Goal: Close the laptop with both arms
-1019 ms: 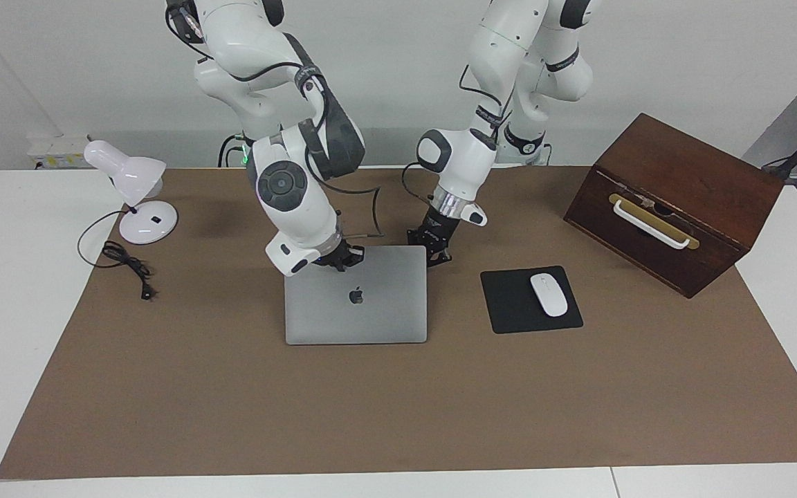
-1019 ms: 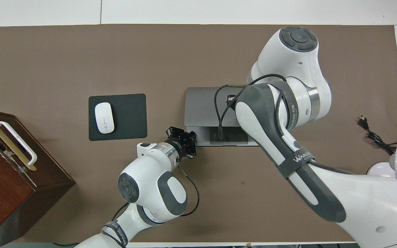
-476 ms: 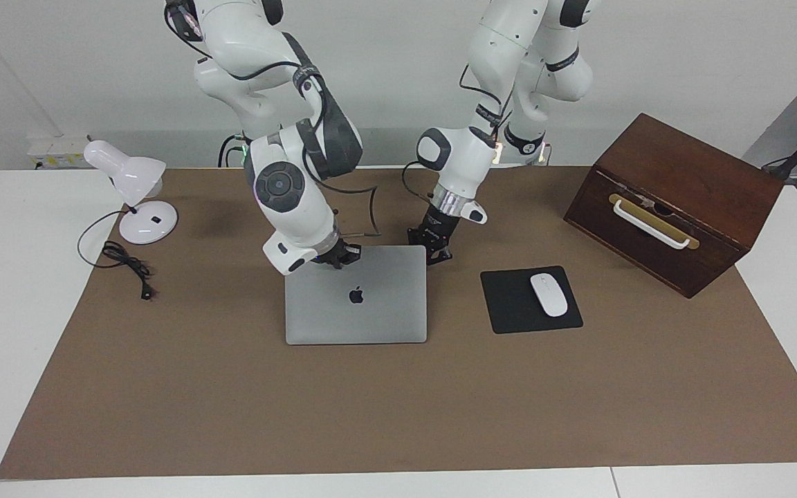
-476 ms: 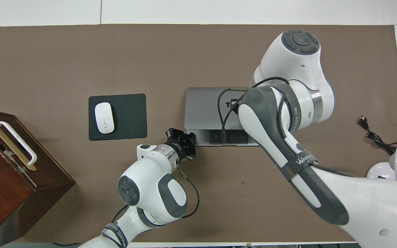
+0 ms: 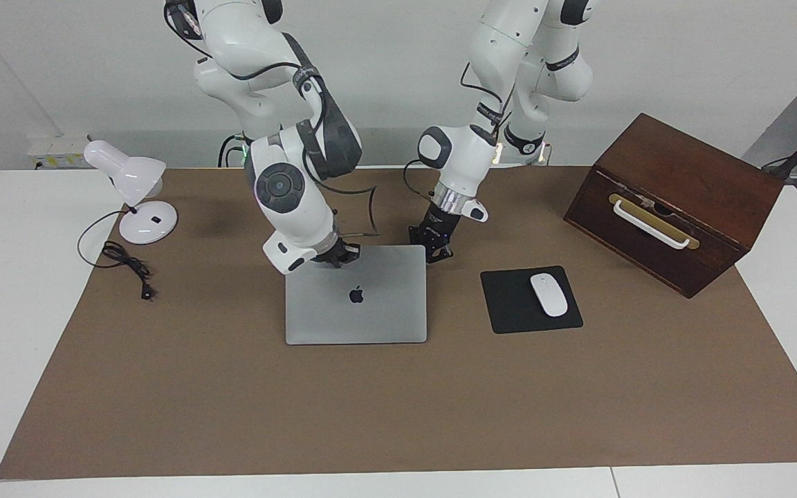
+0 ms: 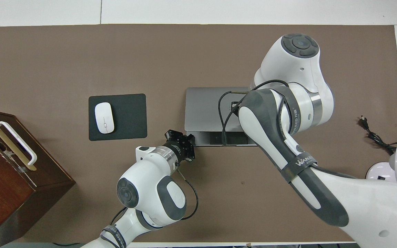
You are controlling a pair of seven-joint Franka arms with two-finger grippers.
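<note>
The silver-grey laptop lies mid-table with its lid, dark apple logo up, still slanting well up off its base. In the overhead view a narrow strip of its base with the trackpad still shows at the edge nearer the robots. My right gripper is shut and rests on the lid's edge nearer the robots; from overhead the right arm's forearm hides it. My left gripper is shut and hangs beside the laptop's corner toward the left arm's end, apart from the lid.
A black mouse pad with a white mouse lies beside the laptop toward the left arm's end, a tilted wooden box past it. A white lamp and its cable sit toward the right arm's end.
The lid has come down further under the right gripper, so less of the trackpad strip shows. The left gripper has barely moved beside the laptop's corner.
</note>
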